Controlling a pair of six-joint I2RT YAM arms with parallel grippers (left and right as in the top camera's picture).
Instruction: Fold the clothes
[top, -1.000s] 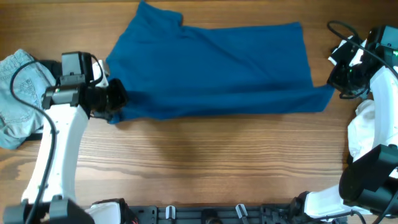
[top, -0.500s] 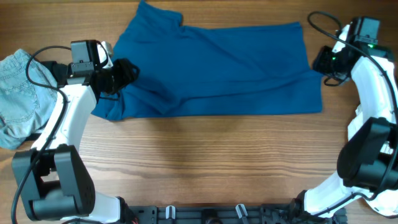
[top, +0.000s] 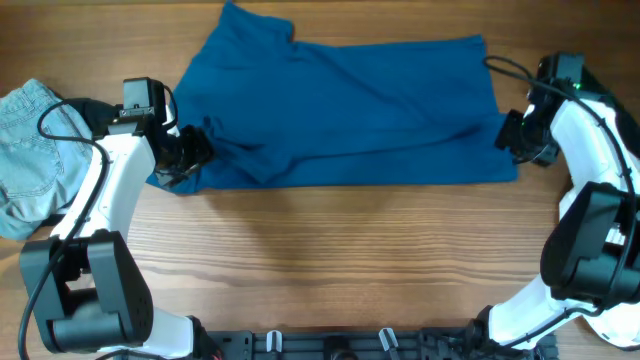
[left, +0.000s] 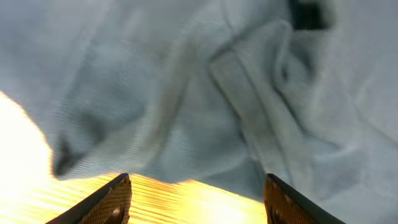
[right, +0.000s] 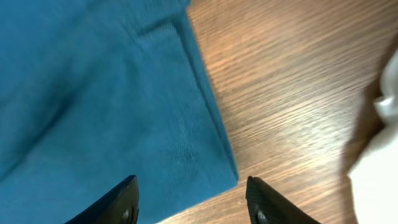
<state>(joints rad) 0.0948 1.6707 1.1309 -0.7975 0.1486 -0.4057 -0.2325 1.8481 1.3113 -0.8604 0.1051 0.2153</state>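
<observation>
The clothes' main piece, a deep-blue shirt (top: 350, 100), lies spread flat across the far half of the table. My left gripper (top: 196, 150) sits over its crumpled lower left corner, open. In the washed-out left wrist view the fabric (left: 205, 93) looks pale, and the left gripper (left: 196, 196) has only bare table between its fingers. My right gripper (top: 510, 135) hovers at the shirt's right edge, open. In the right wrist view the shirt's lower corner (right: 211, 162) lies between the fingers of the right gripper (right: 193, 199), which do not touch it.
Light-blue denim (top: 30, 150) lies bunched at the table's left edge beside my left arm. A white piece (right: 382, 149) shows at the right edge of the right wrist view. The arms' base rail (top: 330, 345) runs along the front edge.
Both grippers were shut at the shirt's outer corners a second ago and have opened and let go. Both arms have dropped toward the table.
</observation>
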